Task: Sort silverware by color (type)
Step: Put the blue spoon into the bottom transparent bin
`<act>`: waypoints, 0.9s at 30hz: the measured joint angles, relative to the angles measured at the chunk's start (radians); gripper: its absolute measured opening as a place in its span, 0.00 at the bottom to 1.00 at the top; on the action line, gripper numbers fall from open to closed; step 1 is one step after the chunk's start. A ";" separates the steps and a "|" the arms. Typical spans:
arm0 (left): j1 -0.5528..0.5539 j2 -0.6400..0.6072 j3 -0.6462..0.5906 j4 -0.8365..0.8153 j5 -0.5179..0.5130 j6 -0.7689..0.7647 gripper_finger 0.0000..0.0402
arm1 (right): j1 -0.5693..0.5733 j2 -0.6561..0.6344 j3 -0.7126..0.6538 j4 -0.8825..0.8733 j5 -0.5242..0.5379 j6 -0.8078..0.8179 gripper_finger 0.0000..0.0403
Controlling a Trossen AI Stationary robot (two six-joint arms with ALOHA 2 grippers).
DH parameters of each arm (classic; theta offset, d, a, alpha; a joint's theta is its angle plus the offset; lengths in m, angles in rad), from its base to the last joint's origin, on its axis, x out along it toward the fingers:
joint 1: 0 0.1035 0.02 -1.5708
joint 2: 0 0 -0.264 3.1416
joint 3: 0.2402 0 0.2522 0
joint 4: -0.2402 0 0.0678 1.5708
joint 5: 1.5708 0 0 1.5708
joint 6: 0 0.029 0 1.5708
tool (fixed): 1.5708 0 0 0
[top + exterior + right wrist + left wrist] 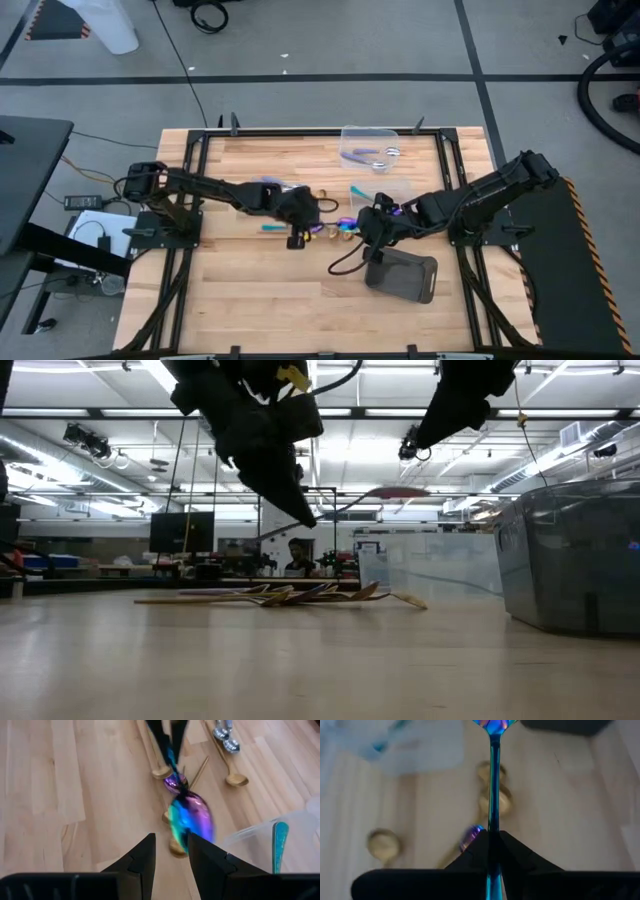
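My left gripper (492, 834) is shut on an iridescent teal-purple spoon (493, 775), held above the table's middle. The spoon's bowl (192, 819) hangs just in front of my right gripper (170, 842), which stands open with nothing between its fingers. More silverware lies flat on the wood below: gold spoons (493, 802), another iridescent piece (175, 782) and a heap (300, 595). One clear tub (370, 150) holds lilac-handled pieces. A nearer tub (270, 845) holds a teal piece (280, 840). My left gripper pinches the iridescent spoon's thin handle (493, 822) between its two fingers. The fingers slant down from the table's left and lie along the handle. The spoon sticks out past the fingertips, bowl end away from them, lifted clear of the table.
A dark grey tray (402, 277) lies near the front, just right of centre and close under my right arm. The two clear tubs stand at the back right of the wooden top (250, 300). Open wood lies in front of and left of the heap.
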 joint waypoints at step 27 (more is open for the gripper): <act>0.135 0.128 0.253 0.110 0.020 0.120 0.08 | 0.067 -0.046 0.000 0.154 0.318 -0.106 0.31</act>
